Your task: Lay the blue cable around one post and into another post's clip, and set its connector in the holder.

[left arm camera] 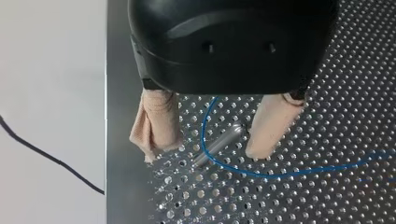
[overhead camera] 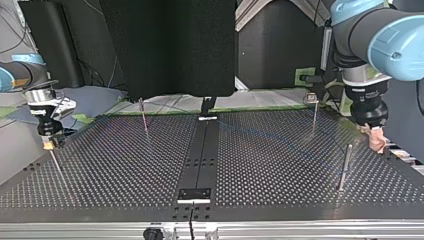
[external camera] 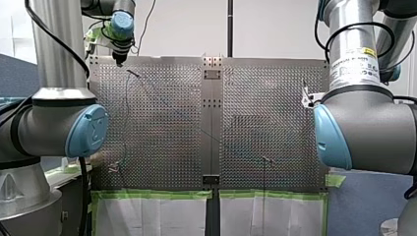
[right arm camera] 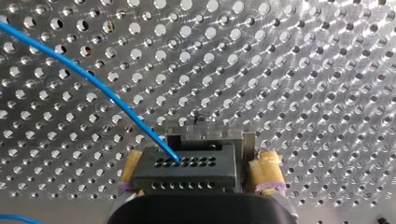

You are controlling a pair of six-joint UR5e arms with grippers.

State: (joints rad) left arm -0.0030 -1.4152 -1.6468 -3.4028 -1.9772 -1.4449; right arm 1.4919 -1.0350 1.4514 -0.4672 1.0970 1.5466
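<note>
Perforated table (right arm camera: 327, 70) bears thin blue cable (right arm camera: 93, 81); right pincer (right arm camera: 198, 170) pinches its black connector (right arm camera: 184, 176), left pincer (left arm camera: 207, 149) spread round post (left arm camera: 220, 143).

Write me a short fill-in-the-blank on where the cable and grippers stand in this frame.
My left gripper stands ____ astride the post.
The blue cable bends ____ that post.
The cable's end enters a hole in the ____ connector.
Missing words: open; around; black.
</note>
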